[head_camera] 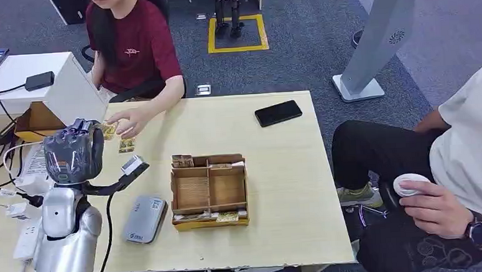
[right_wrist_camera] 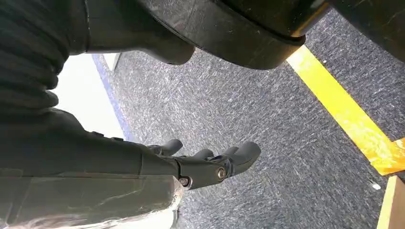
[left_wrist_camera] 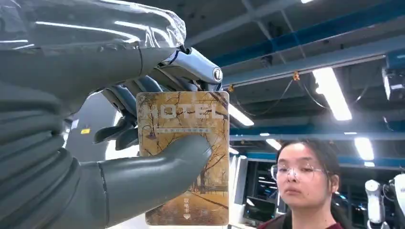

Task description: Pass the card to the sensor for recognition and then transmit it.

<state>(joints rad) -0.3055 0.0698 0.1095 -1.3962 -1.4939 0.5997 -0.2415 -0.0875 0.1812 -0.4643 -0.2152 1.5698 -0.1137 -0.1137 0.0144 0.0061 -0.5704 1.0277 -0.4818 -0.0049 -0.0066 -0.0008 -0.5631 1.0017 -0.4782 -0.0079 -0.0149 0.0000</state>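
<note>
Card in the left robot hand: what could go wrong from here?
The card is held between thumb and fingers of the left robot hand, so it could slip on the way to the grey sensor. The person's hand lies on the table close by; a swing might brush it.

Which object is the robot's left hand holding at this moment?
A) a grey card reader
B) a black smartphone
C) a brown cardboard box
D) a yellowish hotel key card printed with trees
D: in the left wrist view, the grey left hand pinches the yellowish hotel key card printed with trees between its thumb and fingers.
</note>
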